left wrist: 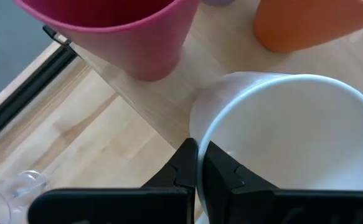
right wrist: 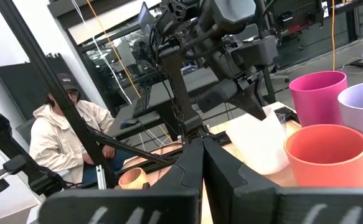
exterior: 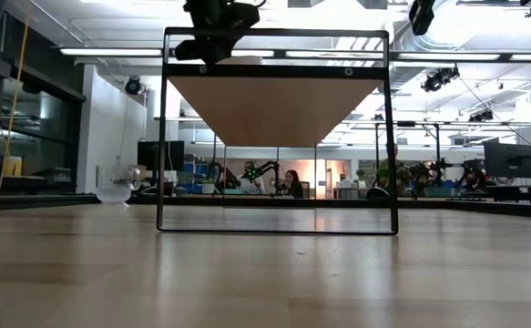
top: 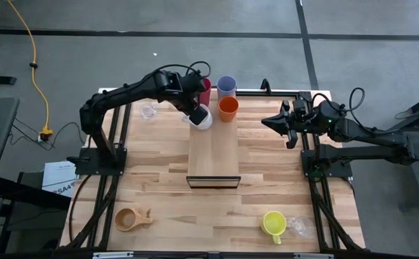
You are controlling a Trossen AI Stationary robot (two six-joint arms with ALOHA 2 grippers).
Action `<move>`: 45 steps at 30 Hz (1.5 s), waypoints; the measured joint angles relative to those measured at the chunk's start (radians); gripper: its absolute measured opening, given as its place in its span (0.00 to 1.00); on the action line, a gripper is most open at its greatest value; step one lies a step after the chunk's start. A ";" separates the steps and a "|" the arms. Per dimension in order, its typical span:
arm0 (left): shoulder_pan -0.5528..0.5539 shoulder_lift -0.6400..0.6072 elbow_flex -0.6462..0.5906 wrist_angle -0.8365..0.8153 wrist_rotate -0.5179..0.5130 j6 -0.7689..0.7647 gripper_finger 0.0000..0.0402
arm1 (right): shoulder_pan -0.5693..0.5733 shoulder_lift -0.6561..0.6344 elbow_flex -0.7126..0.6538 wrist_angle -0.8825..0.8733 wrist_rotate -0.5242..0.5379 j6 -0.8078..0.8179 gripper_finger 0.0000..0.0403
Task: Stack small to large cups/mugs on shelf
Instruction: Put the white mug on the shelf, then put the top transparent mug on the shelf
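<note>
The light-wood shelf point(top: 213, 155) stands raised on a black frame at the table's middle. At its far end stand a red tumbler point(top: 205, 88), a lavender tumbler point(top: 226, 85) and an orange tumbler point(top: 228, 108). My left gripper point(top: 197, 116) is shut on a white mug point(top: 203, 119) at the shelf's far left. My right gripper point(top: 268, 122) is shut and empty, in the air right of the shelf. A clear glass point(top: 149, 110) stands on the table left of the shelf. A brown wooden cup point(top: 129, 219), a yellow mug point(top: 273, 223) and another clear glass point(top: 296, 227) sit near the front edge. My left gripper pinches the white mug's rim point(left wrist: 201, 134), one finger inside the mug and one outside. The fingers point(left wrist: 182, 168) come from above, slanting down. In the right wrist view the mug point(right wrist: 259, 146) is tilted; whether its base touches the shelf, I cannot tell.
The shelf's near half is bare wood. The low view shows the shelf's underside point(exterior: 274, 109) and its thin black frame point(exterior: 161, 137). People sit in the room beyond the table point(right wrist: 63, 143). The table's black frame rails run along both sides point(top: 116, 137).
</note>
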 joint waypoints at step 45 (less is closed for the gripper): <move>-0.001 -0.018 0.188 -0.009 -0.001 0.049 0.53 | 0.000 0.000 0.000 0.000 0.000 0.000 0.00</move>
